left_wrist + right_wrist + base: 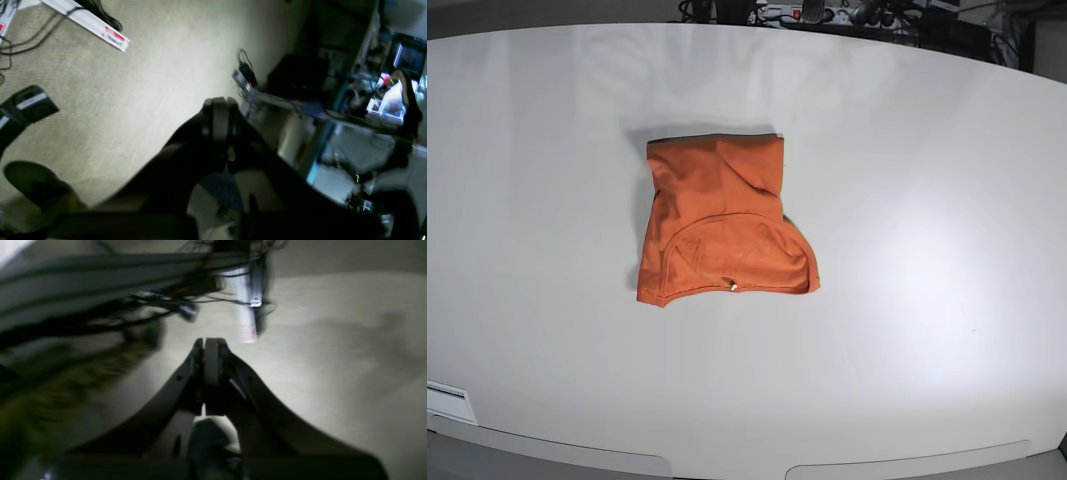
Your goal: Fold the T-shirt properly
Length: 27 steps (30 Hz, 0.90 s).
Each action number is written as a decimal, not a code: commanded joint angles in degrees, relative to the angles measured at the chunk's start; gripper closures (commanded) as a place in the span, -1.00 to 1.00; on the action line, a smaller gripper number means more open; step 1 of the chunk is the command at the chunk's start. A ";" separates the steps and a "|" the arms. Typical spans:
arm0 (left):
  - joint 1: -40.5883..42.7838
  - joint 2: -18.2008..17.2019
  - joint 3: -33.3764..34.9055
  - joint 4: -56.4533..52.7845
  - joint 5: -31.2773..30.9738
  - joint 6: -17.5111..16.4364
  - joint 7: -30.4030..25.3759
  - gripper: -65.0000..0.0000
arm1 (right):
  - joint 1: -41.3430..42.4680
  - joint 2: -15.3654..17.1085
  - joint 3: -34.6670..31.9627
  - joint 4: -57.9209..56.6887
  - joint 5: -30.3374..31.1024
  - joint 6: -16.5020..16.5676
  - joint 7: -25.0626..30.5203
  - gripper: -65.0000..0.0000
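The T-shirt (725,220) is thin, soft orange cloth, matt and lightly creased. The table (927,200) is smooth white with a soft sheen. Both wrist views show rough, matt beige carpet (116,100) and dark matt-plastic fingers (210,363).

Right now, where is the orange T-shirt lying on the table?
In the base view the T-shirt lies folded on the white table, a little left of centre, with no arm near it and nothing else beside it.

the t-shirt (723,222) is laid folded on the table (927,200), left of centre. neither gripper is found near it; a power strip (95,25) lies ahead-left of the left gripper (218,103).
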 commanded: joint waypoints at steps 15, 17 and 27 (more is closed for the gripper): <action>-27.98 16.87 -0.04 -47.23 13.84 -0.17 -16.57 1.00 | 25.81 9.35 -32.65 -36.74 -38.56 0.06 31.65 1.00; -33.48 18.32 -0.04 -56.68 18.14 -0.15 -21.55 1.00 | 30.47 9.33 -36.33 -42.03 -41.99 0.06 37.27 1.00; -55.63 22.62 -0.04 -93.61 38.12 -1.09 -49.81 1.00 | 49.29 8.33 -54.64 -62.47 -63.56 -6.34 62.73 1.00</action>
